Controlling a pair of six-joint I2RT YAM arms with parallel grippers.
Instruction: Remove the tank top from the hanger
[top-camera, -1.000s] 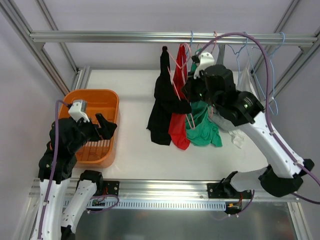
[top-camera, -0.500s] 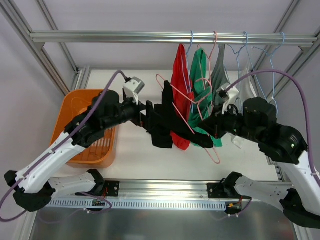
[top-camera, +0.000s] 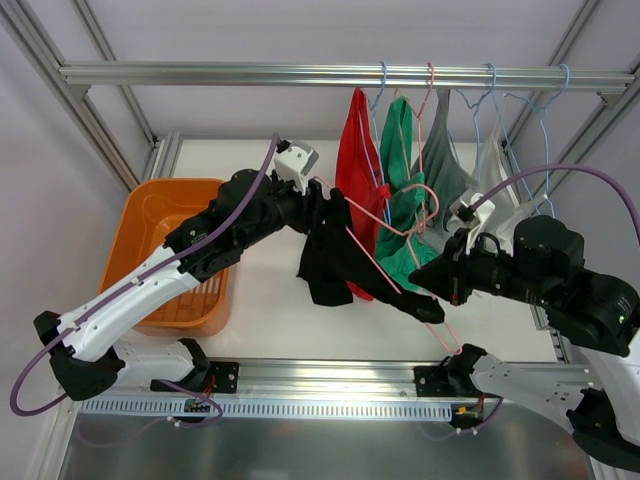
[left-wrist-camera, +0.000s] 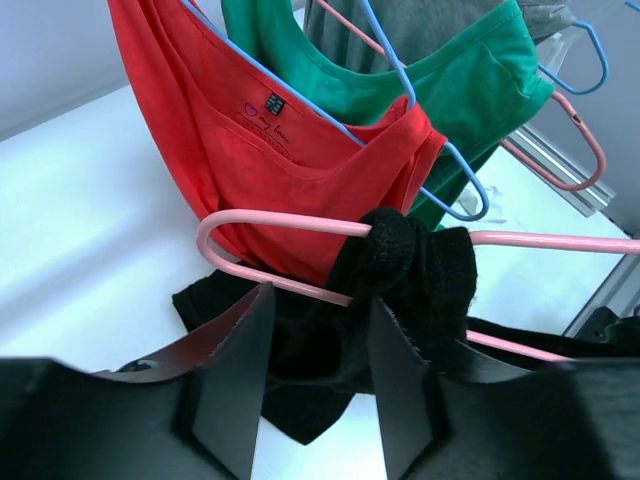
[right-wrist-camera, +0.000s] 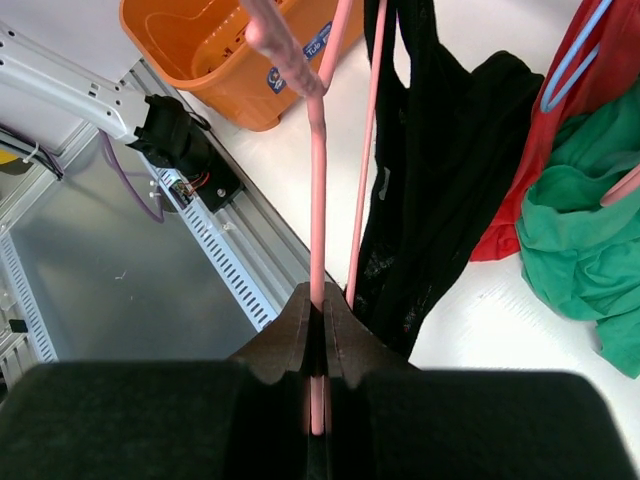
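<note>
Though the left gripper's (left-wrist-camera: 318, 325) jaws straddle the black tank top (top-camera: 325, 255), contact is hidden; the right gripper (right-wrist-camera: 318, 310) clamps its pink hanger (right-wrist-camera: 318, 200) above the white table (top-camera: 260, 300), toward its near edge.

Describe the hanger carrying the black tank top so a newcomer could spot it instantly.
Below the overhead rail, in front of the red top and green top hanging there, the right gripper is shut on a pink hanger held out over the table. It alone is off the rail, tilted, and carries the black tank top.
</note>
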